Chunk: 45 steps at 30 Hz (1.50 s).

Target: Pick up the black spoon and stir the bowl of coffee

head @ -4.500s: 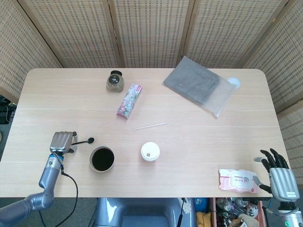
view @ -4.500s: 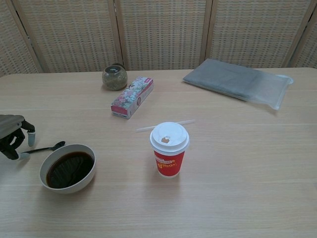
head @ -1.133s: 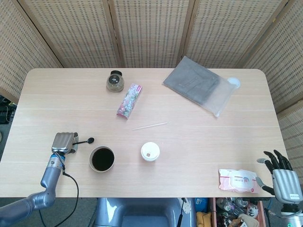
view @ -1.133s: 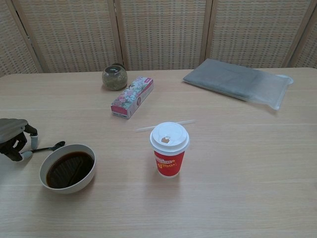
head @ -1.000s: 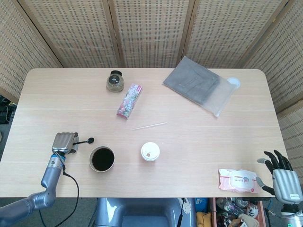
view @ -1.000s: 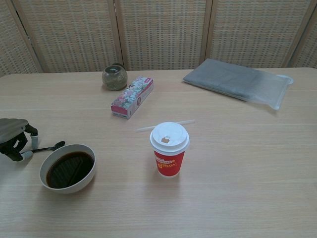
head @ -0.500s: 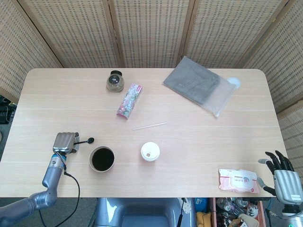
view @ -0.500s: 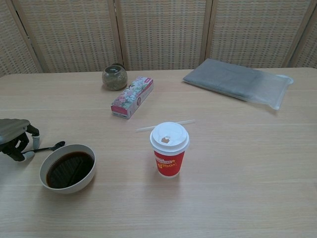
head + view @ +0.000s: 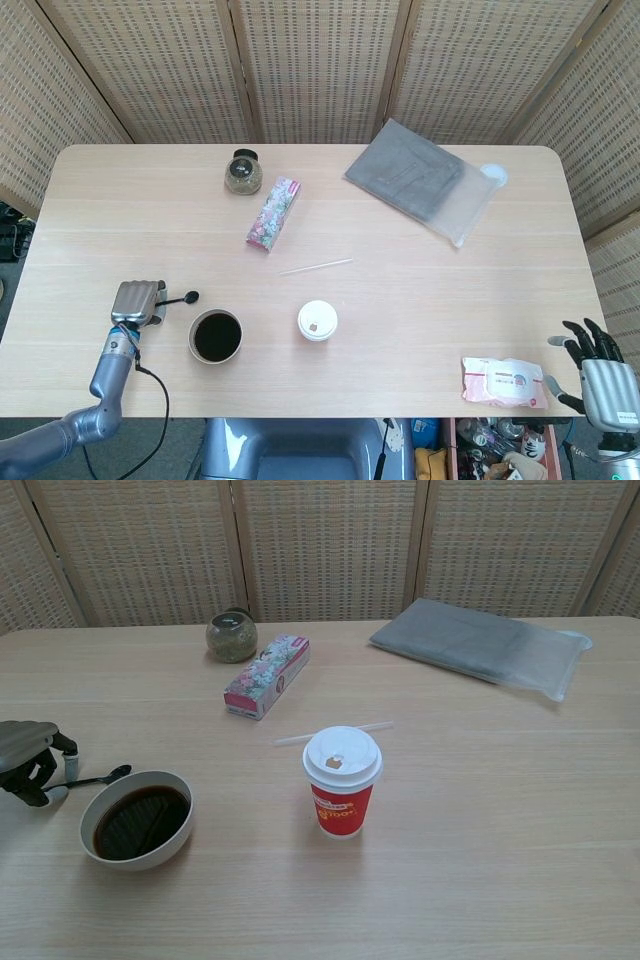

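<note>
Since the earlier frames, the right hand (image 9: 603,385) has shifted slightly right at the near right table corner; its dark fingers are spread and hold nothing. Little else has shifted. At the near left, the left hand (image 9: 136,301) curls its fingers around the handle of the thin black spoon (image 9: 98,778), whose bowl end points right and sits low by the pale wooden table (image 9: 420,300). Whether that tip rests on the wood cannot be told. Just right of it stands the white round bowl of dark coffee (image 9: 137,819), with a red paper cup with white lid (image 9: 342,781) farther right.
</note>
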Each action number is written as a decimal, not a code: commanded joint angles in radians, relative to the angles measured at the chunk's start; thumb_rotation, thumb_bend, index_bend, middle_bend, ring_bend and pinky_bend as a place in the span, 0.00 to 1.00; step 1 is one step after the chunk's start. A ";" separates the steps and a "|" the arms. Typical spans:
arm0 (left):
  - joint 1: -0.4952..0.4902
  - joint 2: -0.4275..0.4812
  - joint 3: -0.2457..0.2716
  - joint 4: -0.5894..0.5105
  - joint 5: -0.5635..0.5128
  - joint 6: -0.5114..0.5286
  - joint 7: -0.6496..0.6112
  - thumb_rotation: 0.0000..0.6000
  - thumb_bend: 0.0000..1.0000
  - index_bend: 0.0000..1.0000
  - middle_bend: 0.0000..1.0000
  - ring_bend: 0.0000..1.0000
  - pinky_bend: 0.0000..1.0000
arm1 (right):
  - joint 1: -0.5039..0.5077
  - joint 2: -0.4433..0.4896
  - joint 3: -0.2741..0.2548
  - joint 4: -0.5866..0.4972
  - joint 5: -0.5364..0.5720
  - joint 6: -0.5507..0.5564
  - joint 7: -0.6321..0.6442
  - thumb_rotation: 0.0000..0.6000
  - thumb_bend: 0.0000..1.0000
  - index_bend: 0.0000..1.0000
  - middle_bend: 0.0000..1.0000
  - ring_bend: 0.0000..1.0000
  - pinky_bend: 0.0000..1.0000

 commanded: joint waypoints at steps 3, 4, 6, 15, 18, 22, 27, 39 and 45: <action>0.002 -0.006 0.000 0.012 0.002 0.001 -0.005 1.00 0.41 0.48 0.79 0.73 0.70 | -0.001 0.000 0.001 0.001 0.001 0.000 0.001 1.00 0.38 0.37 0.28 0.11 0.19; 0.002 -0.007 0.000 0.015 0.003 0.001 -0.007 1.00 0.41 0.48 0.79 0.73 0.70 | -0.001 0.000 0.001 0.001 0.001 0.000 0.001 1.00 0.38 0.37 0.28 0.11 0.19; 0.002 -0.009 -0.001 0.020 0.005 0.000 -0.009 1.00 0.41 0.48 0.79 0.73 0.70 | -0.001 0.000 0.001 0.000 0.001 0.001 0.000 1.00 0.38 0.37 0.28 0.11 0.19; 0.005 -0.020 0.000 0.031 0.012 -0.002 -0.014 1.00 0.41 0.48 0.79 0.73 0.70 | -0.004 0.003 0.003 -0.001 0.003 0.004 0.001 1.00 0.38 0.37 0.28 0.11 0.19; 0.007 -0.019 0.000 0.028 0.016 0.001 -0.017 1.00 0.41 0.48 0.79 0.73 0.70 | -0.005 0.003 0.003 0.000 0.003 0.004 0.002 1.00 0.38 0.37 0.28 0.11 0.19; 0.009 -0.020 0.001 0.026 0.022 0.007 -0.020 1.00 0.41 0.48 0.79 0.73 0.70 | -0.005 0.002 0.003 0.000 0.003 0.004 0.003 1.00 0.38 0.37 0.28 0.11 0.19; 0.014 -0.018 0.003 0.022 0.025 0.011 -0.018 1.00 0.42 0.51 0.79 0.73 0.70 | -0.004 0.002 0.003 0.003 0.000 0.004 0.007 1.00 0.38 0.37 0.28 0.11 0.19; 0.025 0.033 0.007 -0.027 0.066 0.058 -0.013 1.00 0.42 0.57 0.79 0.73 0.70 | 0.002 -0.001 0.006 0.008 -0.008 0.006 0.016 1.00 0.38 0.37 0.28 0.11 0.19; 0.022 0.075 0.010 -0.058 0.110 0.100 0.003 1.00 0.42 0.57 0.79 0.73 0.70 | 0.003 0.000 0.007 0.006 -0.012 0.010 0.017 1.00 0.38 0.37 0.28 0.11 0.19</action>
